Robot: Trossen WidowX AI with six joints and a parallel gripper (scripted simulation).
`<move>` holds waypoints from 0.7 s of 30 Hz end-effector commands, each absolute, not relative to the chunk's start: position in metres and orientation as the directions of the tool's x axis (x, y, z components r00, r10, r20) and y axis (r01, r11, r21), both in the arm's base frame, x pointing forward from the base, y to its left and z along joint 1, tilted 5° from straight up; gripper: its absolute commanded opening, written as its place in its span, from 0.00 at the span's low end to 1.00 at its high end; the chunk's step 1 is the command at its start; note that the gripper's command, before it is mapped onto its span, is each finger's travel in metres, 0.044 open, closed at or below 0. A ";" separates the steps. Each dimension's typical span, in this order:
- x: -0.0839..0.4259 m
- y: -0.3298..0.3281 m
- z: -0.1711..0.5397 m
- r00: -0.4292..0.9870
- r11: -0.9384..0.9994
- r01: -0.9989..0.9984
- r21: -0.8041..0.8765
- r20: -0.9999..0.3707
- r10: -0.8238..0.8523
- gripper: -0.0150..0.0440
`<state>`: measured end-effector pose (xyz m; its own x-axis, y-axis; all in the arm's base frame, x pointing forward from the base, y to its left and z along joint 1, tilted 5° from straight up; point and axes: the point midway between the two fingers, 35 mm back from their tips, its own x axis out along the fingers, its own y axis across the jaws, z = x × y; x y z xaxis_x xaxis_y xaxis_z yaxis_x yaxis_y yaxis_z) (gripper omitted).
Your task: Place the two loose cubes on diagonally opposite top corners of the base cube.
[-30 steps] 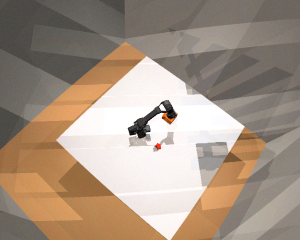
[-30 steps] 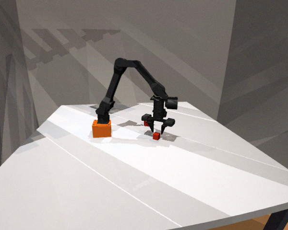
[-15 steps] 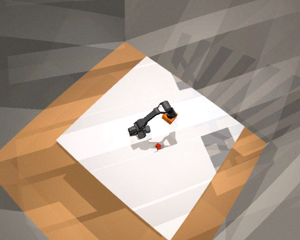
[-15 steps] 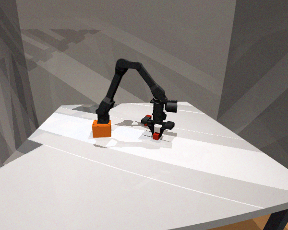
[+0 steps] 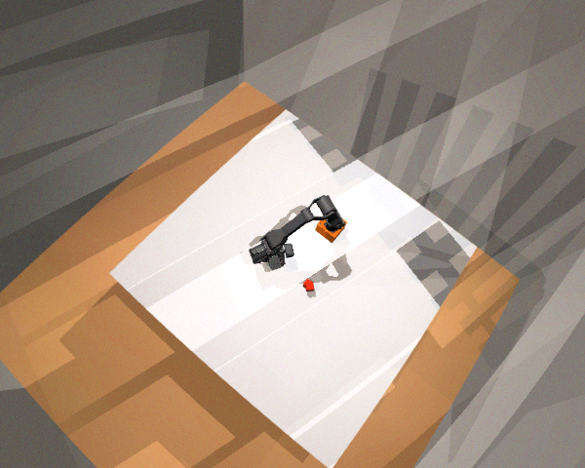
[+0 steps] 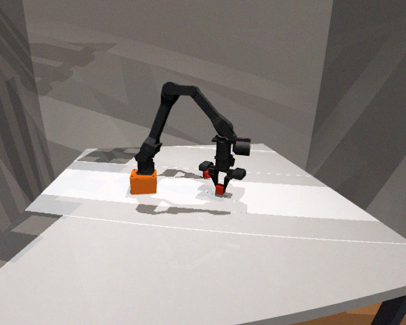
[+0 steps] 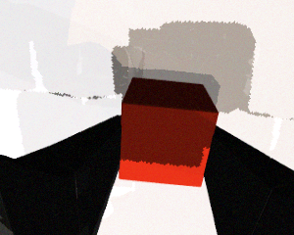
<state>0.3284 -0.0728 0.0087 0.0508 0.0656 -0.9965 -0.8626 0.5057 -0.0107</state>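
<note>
A small red cube [image 6: 220,189] [image 7: 162,132] is between the two fingertips. My gripper [image 6: 220,186] [image 7: 165,129] is shut on it, pointing down, and holds it just above the table; the cube looks roughly level. In the top view the held cube is hidden under the gripper body. The other red shape [image 5: 308,285] [image 6: 206,174] stands apart from the gripper. It looks like the base cube with the other loose cube on top, turned to it, but it is too small to tell the exact corner. In the exterior view the gripper partly hides it.
The orange robot base box [image 5: 328,230] [image 6: 143,184] stands on the white table [image 5: 302,347] [image 6: 196,265]. The arm [image 5: 297,223] [image 6: 205,105] arches from it to the gripper. Shadows of the arm fall across the table.
</note>
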 end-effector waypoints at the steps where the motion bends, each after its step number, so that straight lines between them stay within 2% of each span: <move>1: 0.333 -0.075 0.026 0.064 0.505 -0.863 -0.023 -0.996 0.065 0.43; 21: 0.327 -0.079 0.090 0.064 0.505 -0.863 -0.023 -0.996 0.064 0.43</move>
